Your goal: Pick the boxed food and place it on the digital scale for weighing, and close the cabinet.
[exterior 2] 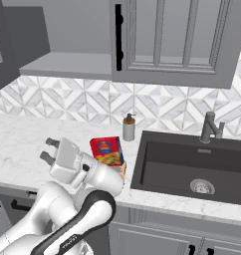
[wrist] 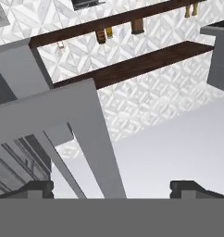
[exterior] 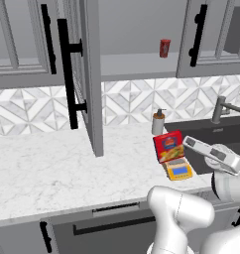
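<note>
With the box (exterior: 168, 146) resting on the scale (exterior: 178, 170), I see the gripper (exterior 2: 48, 150) empty, jaws spread wide; the cabinet door (exterior: 90, 74) stands left of the scale, edge-on, tall.

The red boxed food (exterior: 168, 146) is seen right of centre, propped tilted on the yellow digital scale (exterior: 178, 170), whose blue display is left uncovered. The grey cabinet (exterior: 87, 74) door is swung open at upper left.
</note>
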Robot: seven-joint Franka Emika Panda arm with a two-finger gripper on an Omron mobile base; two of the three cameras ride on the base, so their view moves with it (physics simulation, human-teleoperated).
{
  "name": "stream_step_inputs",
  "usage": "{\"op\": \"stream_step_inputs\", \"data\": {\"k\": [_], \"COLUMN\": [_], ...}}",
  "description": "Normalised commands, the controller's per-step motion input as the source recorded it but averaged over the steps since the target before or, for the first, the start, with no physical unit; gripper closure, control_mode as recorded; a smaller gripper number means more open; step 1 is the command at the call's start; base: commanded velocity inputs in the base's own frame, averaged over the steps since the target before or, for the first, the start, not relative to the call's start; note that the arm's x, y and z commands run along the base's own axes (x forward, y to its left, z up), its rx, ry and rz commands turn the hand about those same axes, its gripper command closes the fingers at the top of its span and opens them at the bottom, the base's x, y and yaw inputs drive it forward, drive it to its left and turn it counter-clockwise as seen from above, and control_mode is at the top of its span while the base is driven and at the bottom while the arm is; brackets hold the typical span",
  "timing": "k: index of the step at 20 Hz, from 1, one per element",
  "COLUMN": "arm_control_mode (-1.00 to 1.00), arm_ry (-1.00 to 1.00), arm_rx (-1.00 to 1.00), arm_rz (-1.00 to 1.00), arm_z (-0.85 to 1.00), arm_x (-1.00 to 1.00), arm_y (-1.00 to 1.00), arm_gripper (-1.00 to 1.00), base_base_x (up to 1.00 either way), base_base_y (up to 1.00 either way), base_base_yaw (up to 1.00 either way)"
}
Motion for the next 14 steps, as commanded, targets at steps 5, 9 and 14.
{"op": "stream_step_inputs", "data": {"k": [5, 9, 14], "arm_control_mode": [-1.00, -1.00, -1.00], "arm_ry": [-0.04, -0.15, -0.30], "arm_rx": [0.09, 0.14, 0.32], "arm_rz": [-0.20, -0.12, -0.31], "arm_z": [-0.64, -0.01, -0.38], "arm_x": [0.00, -0.66, -1.00], "arm_y": [1.00, 1.00, 1.00], "arm_gripper": [-1.00, -1.00, -1.00], "base_base_x": [0.00, 0.00, 0.00], "base_base_y": [0.00, 0.00, 0.00], "base_base_yaw": [0.00, 0.00, 0.00]}}
